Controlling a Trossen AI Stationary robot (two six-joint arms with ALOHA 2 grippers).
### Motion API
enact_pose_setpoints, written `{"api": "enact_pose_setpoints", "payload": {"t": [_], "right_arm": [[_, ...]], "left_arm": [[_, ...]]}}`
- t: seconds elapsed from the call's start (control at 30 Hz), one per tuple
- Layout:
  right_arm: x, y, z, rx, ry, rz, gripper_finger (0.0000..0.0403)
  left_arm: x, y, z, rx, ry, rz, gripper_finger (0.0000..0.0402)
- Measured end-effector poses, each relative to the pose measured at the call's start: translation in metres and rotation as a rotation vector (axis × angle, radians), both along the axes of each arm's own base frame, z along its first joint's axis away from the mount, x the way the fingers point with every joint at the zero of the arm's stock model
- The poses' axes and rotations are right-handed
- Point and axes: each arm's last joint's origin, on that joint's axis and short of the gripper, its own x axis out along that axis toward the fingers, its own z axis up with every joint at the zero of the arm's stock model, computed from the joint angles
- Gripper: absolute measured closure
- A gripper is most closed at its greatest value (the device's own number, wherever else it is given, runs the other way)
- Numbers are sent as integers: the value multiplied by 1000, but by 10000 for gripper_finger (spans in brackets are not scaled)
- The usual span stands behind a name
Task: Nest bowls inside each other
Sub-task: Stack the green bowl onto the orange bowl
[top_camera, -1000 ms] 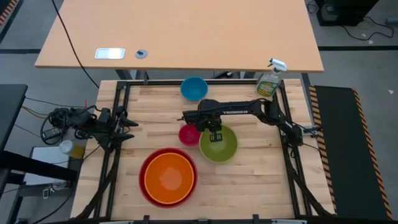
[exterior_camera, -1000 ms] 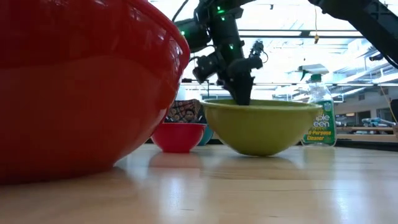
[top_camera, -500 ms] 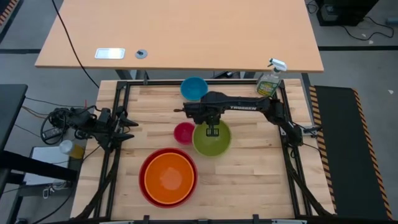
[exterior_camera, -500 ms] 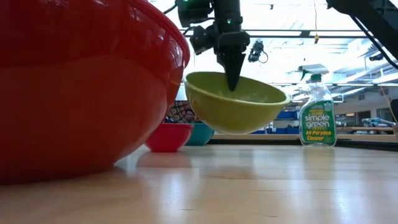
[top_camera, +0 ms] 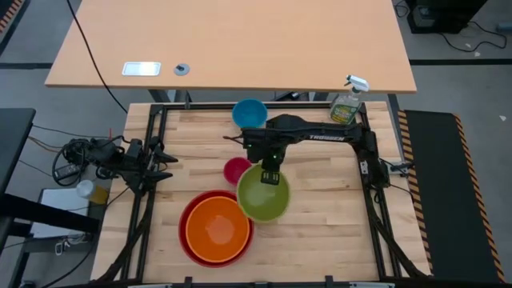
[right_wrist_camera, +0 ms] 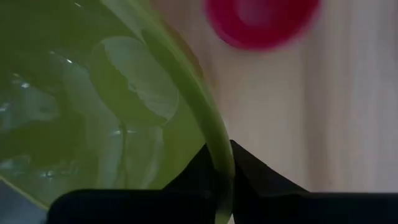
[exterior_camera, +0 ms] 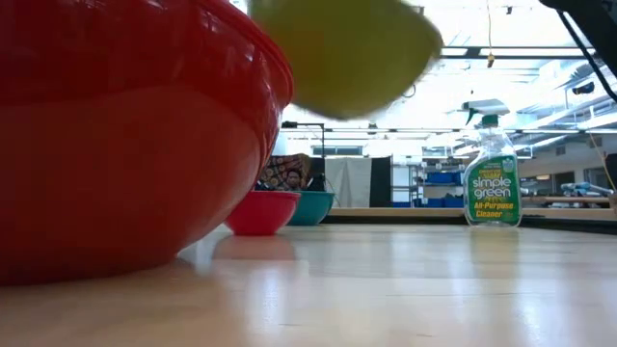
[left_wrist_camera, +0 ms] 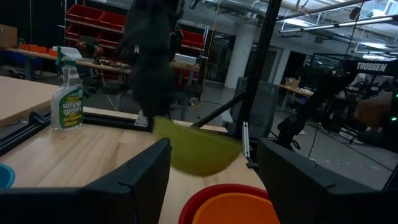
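A lime green bowl (top_camera: 262,194) hangs above the table with my right gripper (top_camera: 270,173) shut on its rim; its near-left edge overlaps the red bowl's rim from above. The orange bowl (top_camera: 216,227) sits inside the large red bowl (top_camera: 189,240) at the near left. The small pink bowl (top_camera: 236,170) and the blue bowl (top_camera: 250,114) rest on their bases farther back. My left gripper (top_camera: 162,165) waits open at the table's left edge. My right gripper pinches the green bowl's rim (right_wrist_camera: 221,163) on its far side, one finger inside the bowl and one outside. The fingers come steeply from above. The bowl hangs below them, lifted clear of the table (exterior_camera: 347,48).
A green spray bottle (top_camera: 346,105) stands upright at the far right corner. The black frame rail (top_camera: 370,168) runs along the table's sides. Bare wood lies to the right of the bowls (top_camera: 328,208).
My right gripper has risen and gone toward the near left, toward the red bowl, tipping to point more steeply down. The green bowl has come off the table with it and now hangs clear, high beside the red bowl.
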Motion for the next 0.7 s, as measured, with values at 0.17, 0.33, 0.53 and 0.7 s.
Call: {"api": "enact_pose_setpoints", "payload": {"t": [0.17, 0.33, 0.53, 0.7], "right_arm": [[19, 17, 16, 75, -234, -95, 373], [46, 46, 8, 87, -391, -64, 372], [64, 82, -16, 41, -435, -17, 373], [69, 91, -30, 15, -398, -91, 373]], "left_arm": [[0, 0, 0, -3, 0, 0, 159], [0, 0, 0, -5, -3, -1, 159], [0, 0, 0, -5, -4, 0, 159], [0, 0, 2, -9, -15, 0, 159]]}}
